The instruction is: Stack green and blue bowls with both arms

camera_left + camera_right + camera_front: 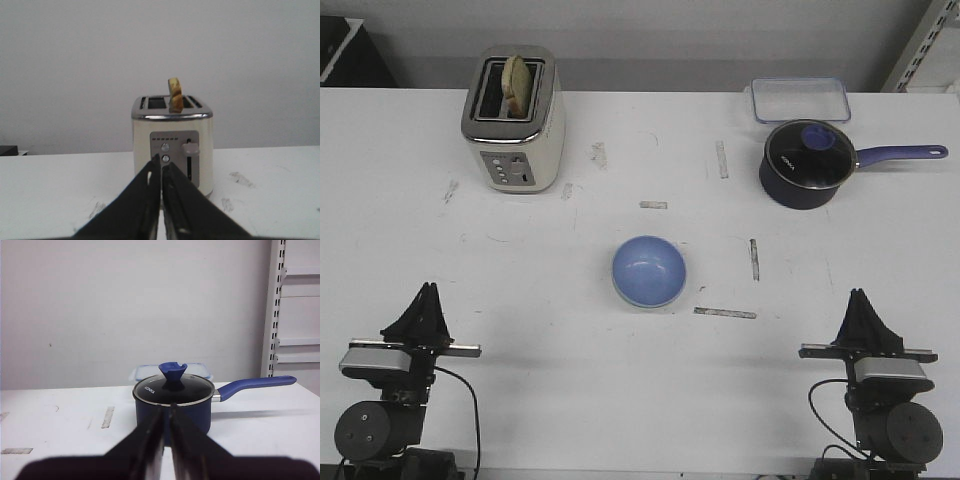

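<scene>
A light blue bowl (649,270) sits upright near the middle of the table; only the front view shows it. The green bowl is not in view in any frame. My left gripper (425,292) is raised well above the table at the near left edge, far from the bowl, its black fingers pressed together with nothing between them. In the left wrist view, that gripper (161,160) points at the toaster. My right gripper (860,296) is at the near right edge, likewise shut and empty. In the right wrist view, it (167,410) points at the saucepan.
A cream toaster (513,122) with a slice of bread in one slot stands at the back left. A dark navy lidded saucepan (805,165) with a long handle stands at the back right, a clear container (800,99) behind it. Tape marks lie around the bowl.
</scene>
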